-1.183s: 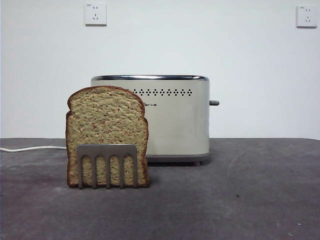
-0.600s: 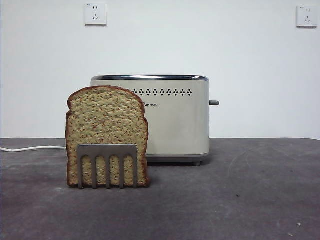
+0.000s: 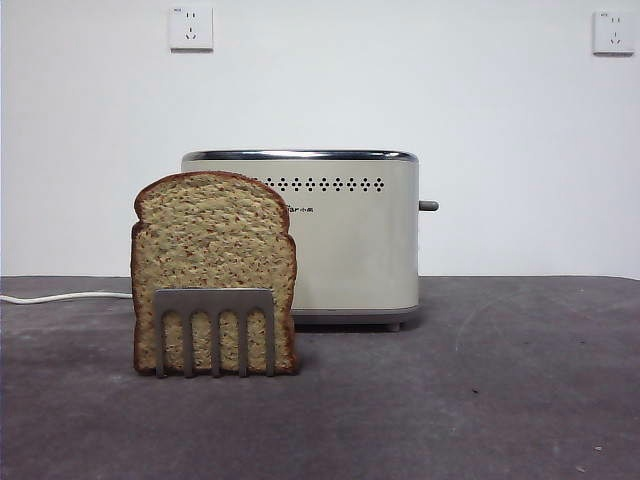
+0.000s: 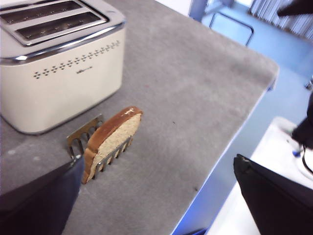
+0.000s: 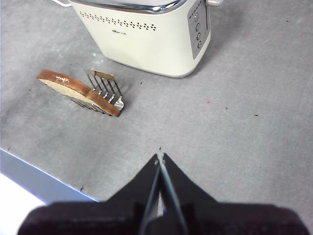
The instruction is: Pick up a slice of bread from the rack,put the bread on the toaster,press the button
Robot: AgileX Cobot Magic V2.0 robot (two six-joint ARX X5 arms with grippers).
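Front view: the slice of bread [image 3: 213,262] stands upright in the rack [image 3: 214,331], just in front of the toaster [image 3: 310,235]; the button [image 3: 429,206] juts from its narrow side. No arm shows.

Left wrist view: the left gripper [image 4: 156,196] hangs above the table, jaws wide apart, bread ungrasped. A crooked grasp could tip the light rack.

Right wrist view: the right gripper [image 5: 160,160] waits, jaws pressed together.

Left claw [image 4: 156,196] w/ broad matte black jaws, right claw [image 5: 160,159] w/ tapered black tips
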